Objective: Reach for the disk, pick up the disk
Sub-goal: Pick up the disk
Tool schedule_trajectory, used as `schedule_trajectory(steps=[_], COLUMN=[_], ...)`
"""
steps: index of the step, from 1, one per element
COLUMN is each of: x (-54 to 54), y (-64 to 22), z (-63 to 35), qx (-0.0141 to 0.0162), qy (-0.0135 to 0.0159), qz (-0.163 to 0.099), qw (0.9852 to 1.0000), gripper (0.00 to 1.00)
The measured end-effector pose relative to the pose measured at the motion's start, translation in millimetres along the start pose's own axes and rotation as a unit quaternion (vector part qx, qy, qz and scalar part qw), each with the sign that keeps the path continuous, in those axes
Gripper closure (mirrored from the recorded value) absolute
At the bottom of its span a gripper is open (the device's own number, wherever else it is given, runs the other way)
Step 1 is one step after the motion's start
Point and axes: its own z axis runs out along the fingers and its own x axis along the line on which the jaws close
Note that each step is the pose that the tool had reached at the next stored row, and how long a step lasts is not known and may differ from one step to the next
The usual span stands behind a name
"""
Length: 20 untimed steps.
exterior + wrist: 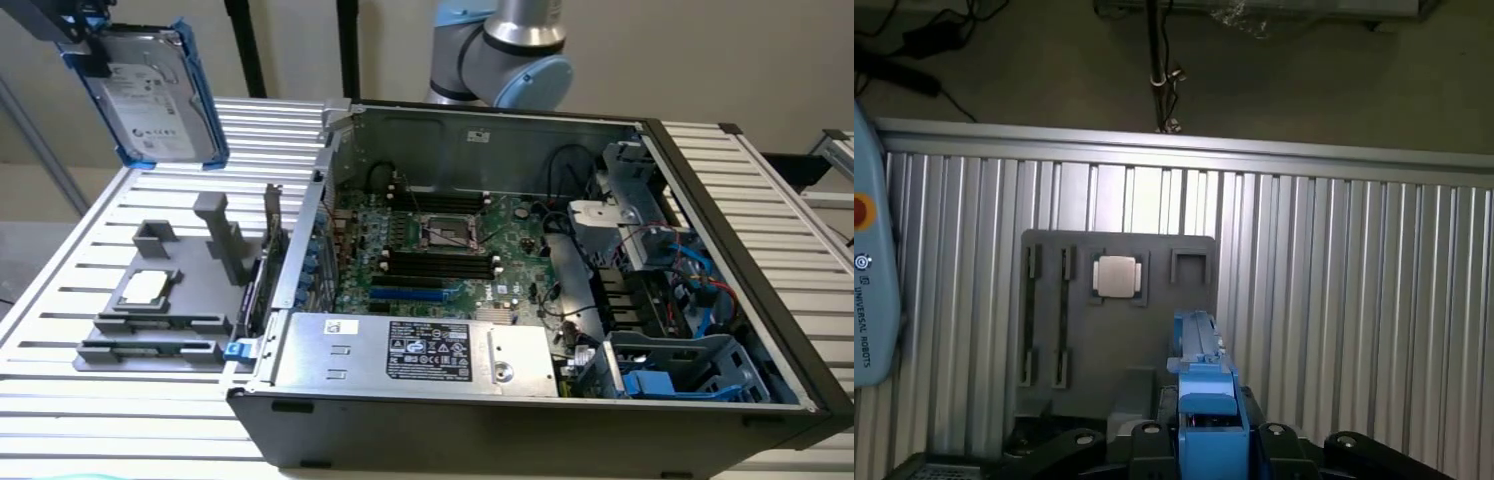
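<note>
1. One thing sits in my tool (88, 55): the disk (158, 95). I am closed on it at a middling width, with my fingers (1269, 445) pressing on either side of its bright blue frame.
2. There is no gap between tool and disk. It starts right at my fingertips and runs straight out ahead of me. In the wrist view I see it edge-on, a narrow blue strip (1204, 370) coming out from between the fingers.
3. Its long axis points away from me and down toward the counter (80, 240). It is close to upright and leans a little. The exterior view shows the white-labelled silver face.
4. The far end of the disk hangs in the air, well clear of everything below it. I judge the pick-up done, since the disk touches nothing but me.
5. Beyond that end, on the counter, lies the grey fixture (1114, 330) with its slots and pockets. A small square silver chip (1117, 277) sits in one pocket, well apart from the disk.
6. Farther off to one side stands the open computer case (534, 250). An empty blue cage (681, 375) sits in the corner of the case farthest from me.
7. My arm (514, 50) rises behind the case.
</note>
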Motion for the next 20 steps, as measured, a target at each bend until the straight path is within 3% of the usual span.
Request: schedule_trajectory(steps=[11, 20], x=[13.4, 26.7], y=[-48.6, -88.6], z=[-46.5, -61.8], qx=[-0.0004, -0.0012], qy=[-0.0027, -0.0045], qz=[0.0, 0.0], qw=[1.0, 1.0], gripper=[0.67, 0.67])
